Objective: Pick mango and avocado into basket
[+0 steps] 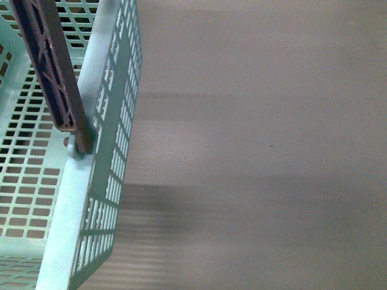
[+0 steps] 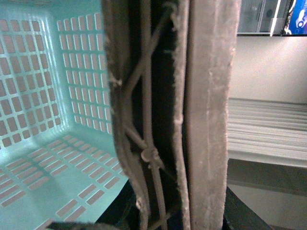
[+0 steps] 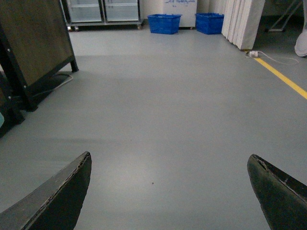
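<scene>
**A:** Where's the fruit?

**B:** Neither the mango nor the avocado shows in any view. The basket (image 1: 91, 199) fills the nine o'clock side of the front view. Its brown handle (image 1: 54, 78) runs from eleven o'clock down to the rim, and bare grey floor (image 1: 260, 151) covers twelve round to five. The part of its inside I can see holds no fruit.

**A:** And the grippers?

**B:** The right gripper (image 3: 169, 160) is spread wide with nothing between its fingers, facing open floor and two blue bins (image 3: 164, 23) far off. The left gripper (image 2: 177, 218) holds the basket by its handle. Its camera is hard up against the handle, which blocks most of the picture, and the basket's inside shows on the left and the room on the right.

**A:** So what could go wrong?

**B:** I'd judge no fruit is picked yet. The first risk is the search: neither arm faces any fruit, so a reach from here would be blind. Second, the left gripper holds the handle, so a swing could drag or tip the basket. Third, the handle stands over part of the opening. A fruit lowered on that side could strike it and roll onto the floor.
</scene>
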You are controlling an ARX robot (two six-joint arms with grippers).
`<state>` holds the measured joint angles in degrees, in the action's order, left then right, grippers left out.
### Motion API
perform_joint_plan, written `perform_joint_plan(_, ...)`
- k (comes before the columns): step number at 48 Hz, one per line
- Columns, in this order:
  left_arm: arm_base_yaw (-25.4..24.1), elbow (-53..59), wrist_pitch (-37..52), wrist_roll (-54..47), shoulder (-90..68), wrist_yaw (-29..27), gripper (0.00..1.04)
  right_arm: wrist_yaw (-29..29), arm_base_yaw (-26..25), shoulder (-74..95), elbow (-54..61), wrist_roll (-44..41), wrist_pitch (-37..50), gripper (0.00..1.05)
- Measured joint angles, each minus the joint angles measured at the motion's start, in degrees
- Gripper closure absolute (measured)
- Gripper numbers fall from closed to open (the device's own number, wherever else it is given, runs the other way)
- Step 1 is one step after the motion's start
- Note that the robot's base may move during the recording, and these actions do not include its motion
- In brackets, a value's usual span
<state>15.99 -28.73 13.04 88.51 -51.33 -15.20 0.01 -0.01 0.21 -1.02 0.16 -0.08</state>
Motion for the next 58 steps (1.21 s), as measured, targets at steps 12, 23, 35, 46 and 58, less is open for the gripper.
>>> perform_joint_plan(12, 0.04, 0.00, -0.13, 0.26, -0.04, -0.04, 0.88, 0.00, 0.00, 0.00, 0.00, 0.00, 0.00, 0.09)
perform_joint_plan(23, 0.04, 0.07, -0.33, 0.31, -0.04, -0.04, 0.88, 0.00, 0.00, 0.00, 0.02, 0.00, -0.02, 0.09)
perform_joint_plan(35, 0.04, 0.17, -0.33, 0.31, -0.07, -0.04, 0.88, 0.00, 0.00, 0.00, 0.00, 0.00, 0.00, 0.09)
perform_joint_plan(46, 0.04, 0.17, -0.31, 0.31, -0.07, -0.02, 0.88, -0.02, 0.00, 0.00, 0.02, 0.00, 0.00, 0.09)
perform_joint_plan(58, 0.07, 0.17, -0.31, 0.33, -0.07, -0.02, 0.88, -0.02, 0.00, 0.00, 0.00, -0.02, 0.00, 0.09)
